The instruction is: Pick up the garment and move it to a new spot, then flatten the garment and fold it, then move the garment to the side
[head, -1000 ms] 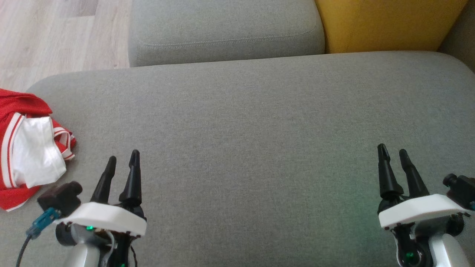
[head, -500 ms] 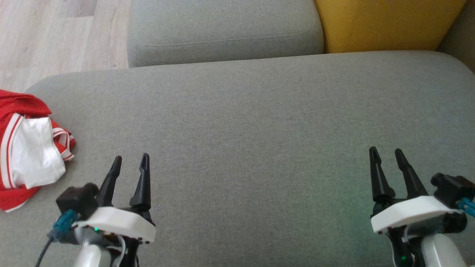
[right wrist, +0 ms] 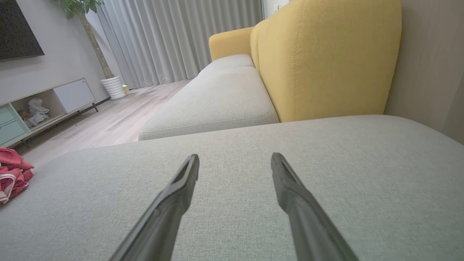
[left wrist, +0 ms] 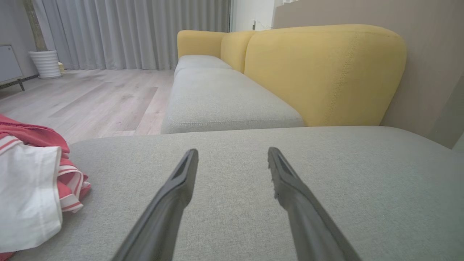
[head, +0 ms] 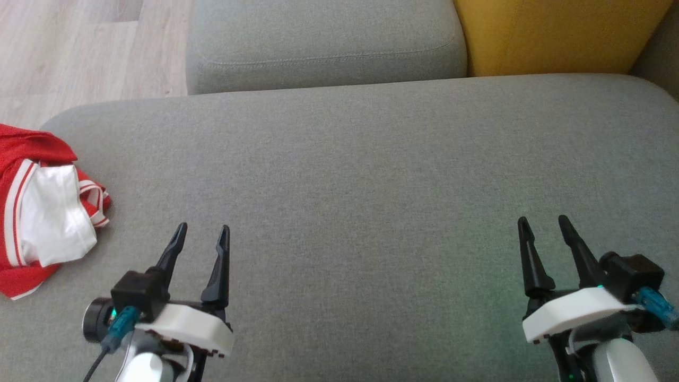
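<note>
The garment (head: 42,212) is a crumpled red piece with white stripes and a white panel, lying at the left edge of the grey cushion (head: 371,175). It also appears at the left of the left wrist view as the garment (left wrist: 32,188) and far left in the right wrist view as the garment (right wrist: 12,175). My left gripper (head: 203,231) hovers over the cushion to the garment's right, open and empty, as the left gripper (left wrist: 232,154) confirms. Far to the right my right gripper (head: 542,223) is open and empty too, seen again as the right gripper (right wrist: 235,159).
A second grey seat cushion (head: 323,42) lies beyond the near one, with a yellow backrest (head: 557,32) at the back right. Wooden floor (head: 79,48) shows at the upper left, past the cushion's rounded left edge. A low cabinet (right wrist: 40,105) and curtains stand far off.
My left gripper has shifted right and back toward me, away from the garment. The right gripper has drifted slightly left and lower in view. The garment has not moved.
</note>
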You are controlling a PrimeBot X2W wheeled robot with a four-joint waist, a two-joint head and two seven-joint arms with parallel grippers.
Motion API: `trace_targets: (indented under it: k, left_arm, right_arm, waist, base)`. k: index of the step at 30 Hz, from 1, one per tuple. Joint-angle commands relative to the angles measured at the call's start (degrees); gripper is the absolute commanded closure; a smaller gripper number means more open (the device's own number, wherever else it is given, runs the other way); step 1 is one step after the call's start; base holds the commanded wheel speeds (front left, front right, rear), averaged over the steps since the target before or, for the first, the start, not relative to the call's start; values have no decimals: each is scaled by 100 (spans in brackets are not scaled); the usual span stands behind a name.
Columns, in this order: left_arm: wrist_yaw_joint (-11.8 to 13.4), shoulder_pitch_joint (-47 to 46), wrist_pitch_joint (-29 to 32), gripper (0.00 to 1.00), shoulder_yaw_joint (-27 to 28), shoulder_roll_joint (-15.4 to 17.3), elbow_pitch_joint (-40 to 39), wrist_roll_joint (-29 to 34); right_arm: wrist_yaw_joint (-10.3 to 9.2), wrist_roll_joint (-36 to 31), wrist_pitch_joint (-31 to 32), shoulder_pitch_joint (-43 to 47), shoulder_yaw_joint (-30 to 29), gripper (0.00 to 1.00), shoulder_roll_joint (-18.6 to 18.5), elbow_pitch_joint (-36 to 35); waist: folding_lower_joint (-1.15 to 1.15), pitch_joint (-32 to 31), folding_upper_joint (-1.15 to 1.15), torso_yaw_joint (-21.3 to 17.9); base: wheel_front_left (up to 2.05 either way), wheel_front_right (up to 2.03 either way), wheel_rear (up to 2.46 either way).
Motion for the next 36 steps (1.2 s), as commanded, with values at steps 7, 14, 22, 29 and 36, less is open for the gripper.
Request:
trace_targets:
  k: [7,14,22,29,36]
  left_arm:
    - [112,-146,-208,0,212,39,-55,326]
    - [187,-134,-325,0,252,3,19,623]
    - [164,-115,-361,0,324,-59,184,548]
    - [174,-124,-361,0,320,-58,261,530]
    - [174,-167,-361,0,300,-39,318,522]
  right_arm:
    - [41,-348,-163,-136,25,0,59,-318]
    - [43,-569,-204,-125,10,0,89,-336]
    - [44,-470,-217,-125,-8,0,103,-310]
    - [44,-470,-215,-118,-22,0,106,-286]
    - [44,-462,-225,-110,-39,0,107,-261]
  waist:
    - [0,16,0,17]
    - [0,34,0,23]
    - [0,49,0,28]
    - [0,58,0,37]
    - [0,70,0,70]
  base:
    - [0,0,0]
    - [0,0,0]
    - [0,0,0]
    - [0,0,0]
    - [0,0,0]
